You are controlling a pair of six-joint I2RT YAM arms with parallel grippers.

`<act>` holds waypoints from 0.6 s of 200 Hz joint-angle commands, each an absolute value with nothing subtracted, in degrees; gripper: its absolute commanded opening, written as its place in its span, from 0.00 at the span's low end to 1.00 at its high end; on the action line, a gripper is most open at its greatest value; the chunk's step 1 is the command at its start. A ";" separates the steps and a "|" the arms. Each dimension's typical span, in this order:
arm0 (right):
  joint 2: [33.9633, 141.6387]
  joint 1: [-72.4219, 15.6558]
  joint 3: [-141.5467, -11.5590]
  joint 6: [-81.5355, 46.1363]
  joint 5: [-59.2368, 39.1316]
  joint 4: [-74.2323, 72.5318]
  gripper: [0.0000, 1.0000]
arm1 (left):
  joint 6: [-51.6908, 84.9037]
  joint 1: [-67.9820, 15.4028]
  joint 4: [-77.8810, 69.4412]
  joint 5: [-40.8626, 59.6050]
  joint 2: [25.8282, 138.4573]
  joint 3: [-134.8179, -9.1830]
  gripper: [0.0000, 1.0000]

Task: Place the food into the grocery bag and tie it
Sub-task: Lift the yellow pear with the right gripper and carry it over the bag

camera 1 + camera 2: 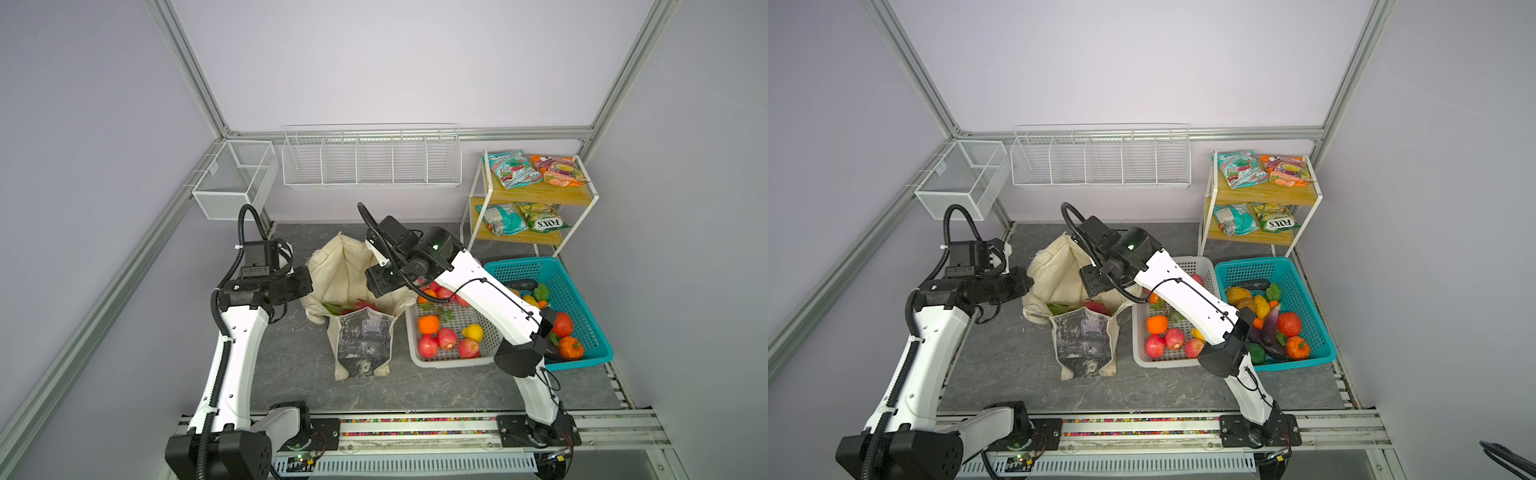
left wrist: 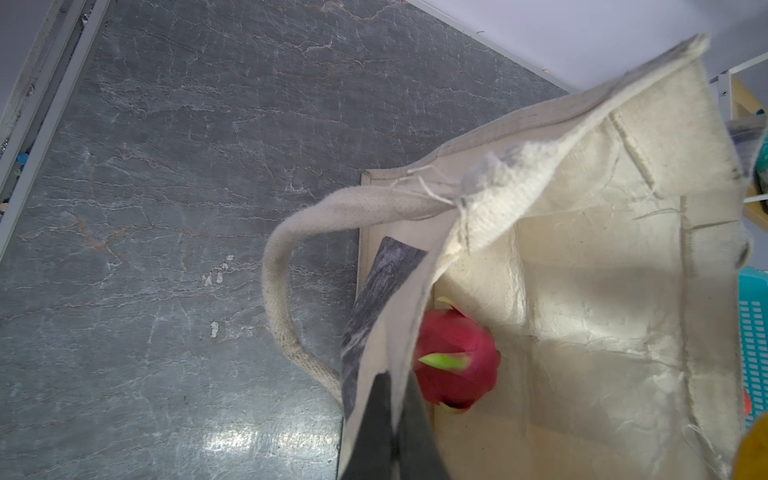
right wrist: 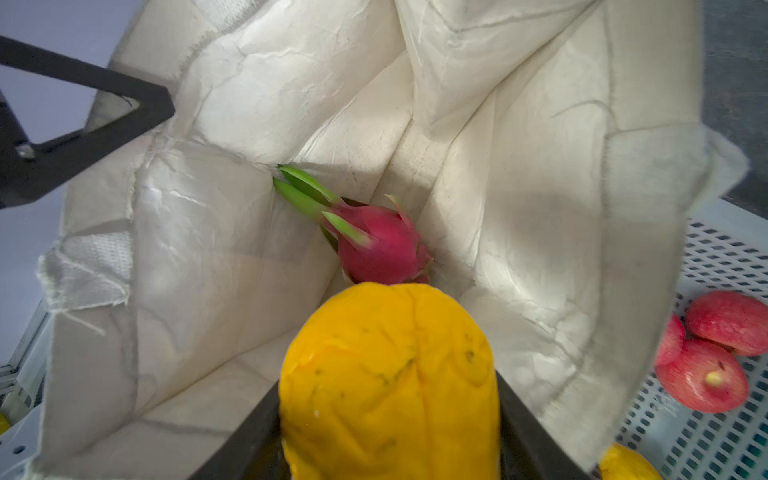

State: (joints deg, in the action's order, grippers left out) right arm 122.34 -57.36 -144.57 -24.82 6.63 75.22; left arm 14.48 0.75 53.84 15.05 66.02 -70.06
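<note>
The cream grocery bag (image 1: 345, 266) (image 1: 1059, 270) stands open mid-table, its printed side facing the front. My left gripper (image 2: 397, 382) is shut on the bag's left rim (image 2: 386, 332), holding the mouth open; one handle (image 2: 282, 266) hangs outside. A pink dragon fruit (image 3: 382, 245) (image 2: 457, 357) (image 1: 353, 306) lies on the bag's floor. Just above the bag's mouth, my right gripper (image 3: 388, 386) is shut on a yellow fruit (image 3: 390, 374). In both top views this fruit is hidden under the right wrist (image 1: 386, 278). Teal snack packets (image 1: 513, 168) lie on the shelf.
A white perforated basket (image 1: 453, 362) with apples, an orange and a lemon touches the bag's right side. A teal basket (image 1: 590, 332) of produce stands right of it. A wooden shelf (image 1: 536, 195) stands back right, and wire baskets (image 1: 370, 158) hang on the back wall.
</note>
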 commanded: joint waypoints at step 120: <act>132.98 -58.51 -144.05 -15.03 2.20 64.46 0.61 | 14.41 0.88 53.98 16.38 64.23 -69.15 0.00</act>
State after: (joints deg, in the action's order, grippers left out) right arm 132.77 -57.95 -146.10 -18.72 3.11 66.15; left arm 14.48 0.75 53.82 15.35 65.41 -69.82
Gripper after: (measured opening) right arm 0.635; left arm 0.047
